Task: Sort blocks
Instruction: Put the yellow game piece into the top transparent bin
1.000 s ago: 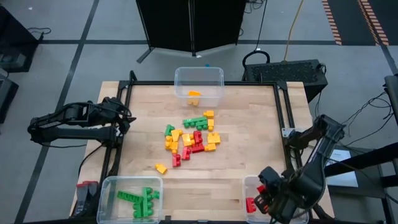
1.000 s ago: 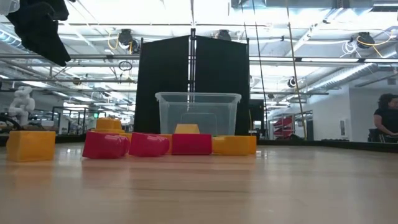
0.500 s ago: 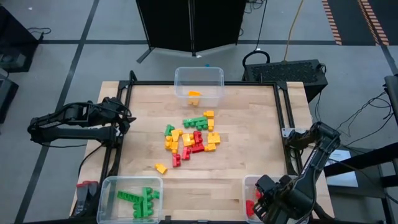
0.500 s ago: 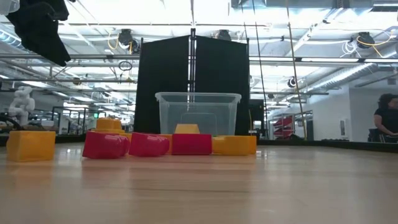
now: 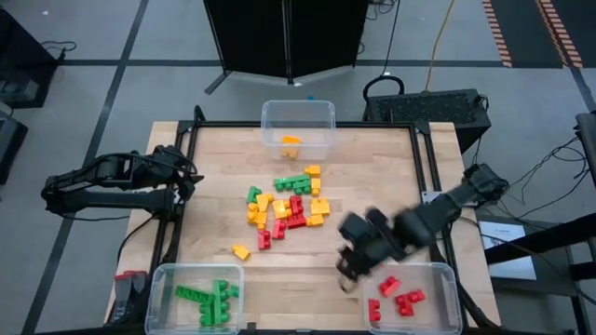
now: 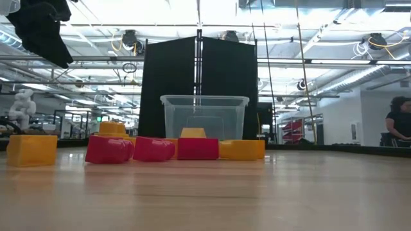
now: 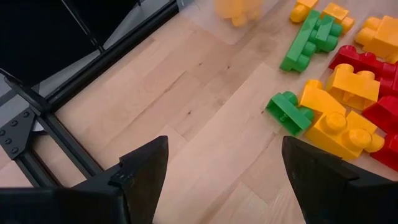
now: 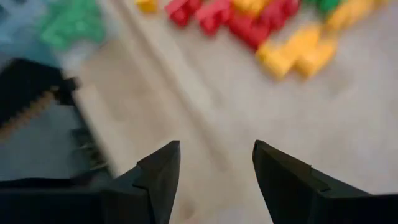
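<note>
High view: wooden table [image 5: 372, 177], mixed blocks [image 5: 287, 207] mid-table, grey floor [image 5: 93, 93] around; both arms' fingers apart, empty

Even bright overhead light on my end, soft shadows only. Ceiling strip lights [image 6: 270, 13] blow out in the low view, and the pale wooden desk [image 6: 205, 199] close to that lens is out of focus. Right arm smears with motion blur from above; right wrist view blurred throughout. Left wrist view sharp.
</note>
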